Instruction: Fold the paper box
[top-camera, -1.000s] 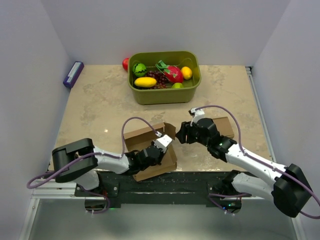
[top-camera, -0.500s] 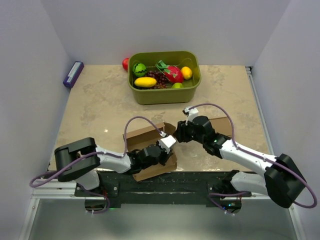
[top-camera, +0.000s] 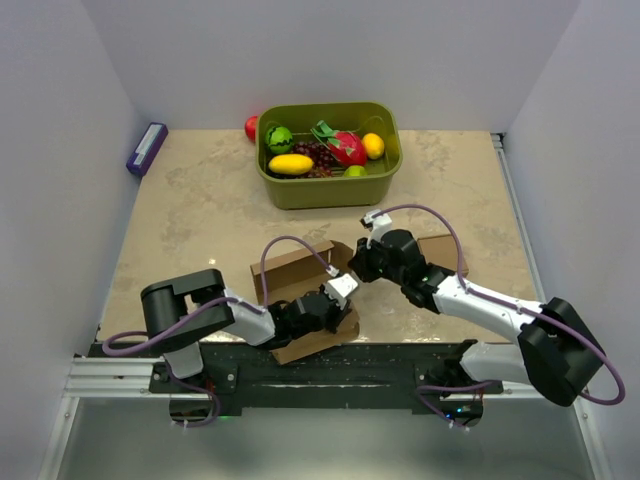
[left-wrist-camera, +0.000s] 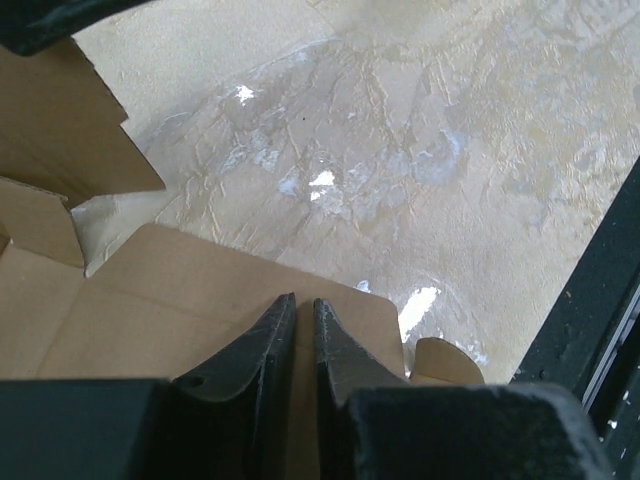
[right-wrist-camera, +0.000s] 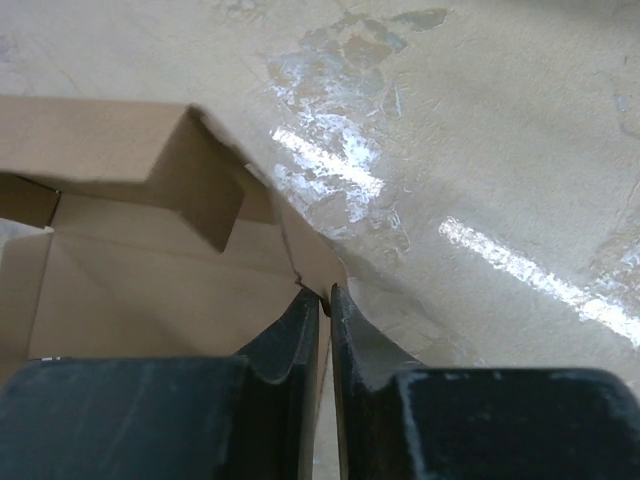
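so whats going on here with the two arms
They are folding a cardboard box at the front, between them. The left gripper is closed over a flat panel, and the right gripper is pinched on the top edge of a raised wall at a corner. The box is only partly formed, with its flaps open. The bin of toy fruit at the back and the small cube behind the right arm are not being touched.

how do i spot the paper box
Find the green tub at the back, then come toward the near edge. The paper box lies there, left of centre. It is wide and open with loose flaps, unlike the small cube to its right.
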